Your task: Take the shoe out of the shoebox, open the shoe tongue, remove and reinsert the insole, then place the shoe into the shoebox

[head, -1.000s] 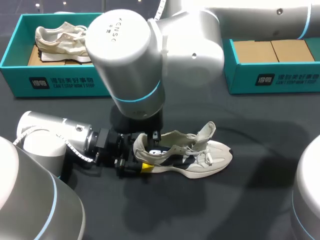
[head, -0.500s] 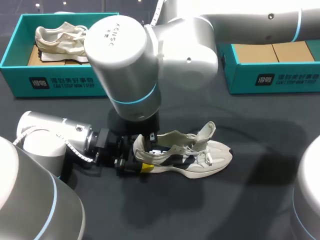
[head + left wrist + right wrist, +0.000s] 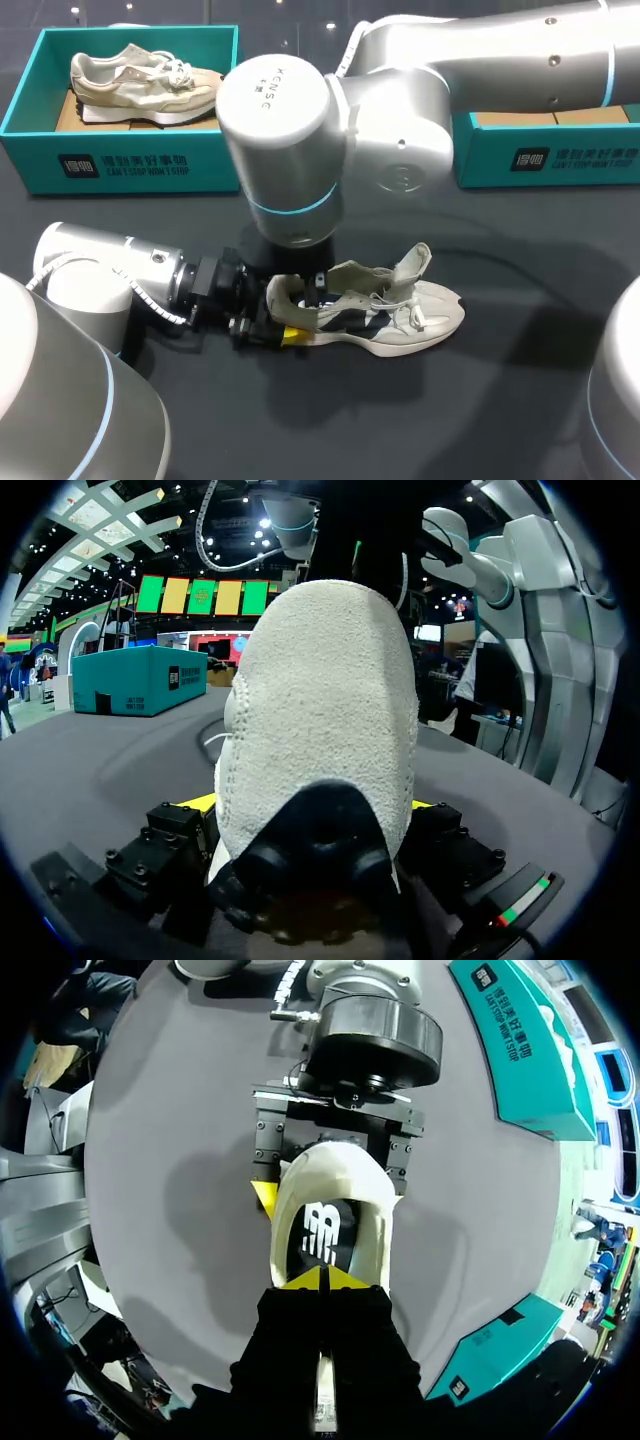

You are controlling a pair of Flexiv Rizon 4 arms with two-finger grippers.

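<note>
Shoe [image 3: 400, 315] out, tongue open; my left tool [image 3: 288, 334] grasps its heel, right tool [image 3: 325, 1278] clenched over the unremoved insole [image 3: 322, 1228].

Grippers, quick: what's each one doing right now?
Left gripper: shut on the shoe heel.
Right gripper: tips shut together over the insole; whether they pinch it cannot be told.

Lighting: bright, even, from above. Broad soft shadows on dark table [image 3: 520, 400] beside shoe [image 3: 420, 315] and under right arm [image 3: 290, 130] — pale sheen on arm's casing.
</note>
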